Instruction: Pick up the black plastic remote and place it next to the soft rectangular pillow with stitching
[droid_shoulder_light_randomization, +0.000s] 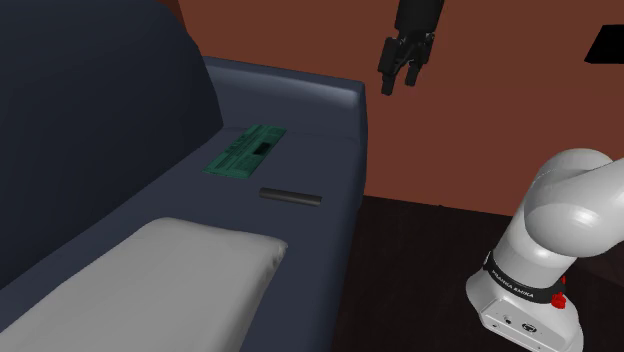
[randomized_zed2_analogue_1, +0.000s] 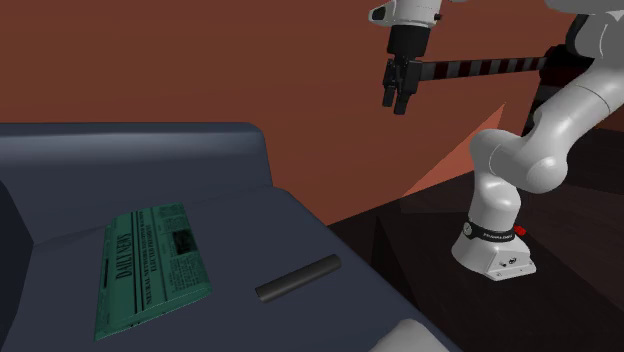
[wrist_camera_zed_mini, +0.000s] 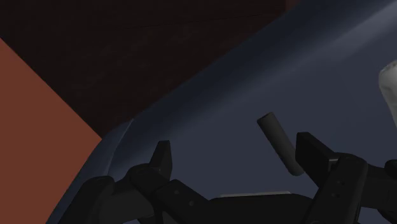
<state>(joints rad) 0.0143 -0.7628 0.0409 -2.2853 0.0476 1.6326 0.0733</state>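
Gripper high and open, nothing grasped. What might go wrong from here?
The remote lies near the edge of the sofa seat, so a glancing touch from the gripper might knock it off. It is slim and lies flat, so the grasp may close above it.

The shoulder camera is looking down along the sofa (droid_shoulder_light_randomization: 90, 150) from beside the arm (droid_shoulder_light_randomization: 560, 200). The second camera is sitting closer, facing across the seat toward the arm. The wrist camera is looking down from well above. All are sharing the remote (droid_shoulder_light_randomization: 291, 197).
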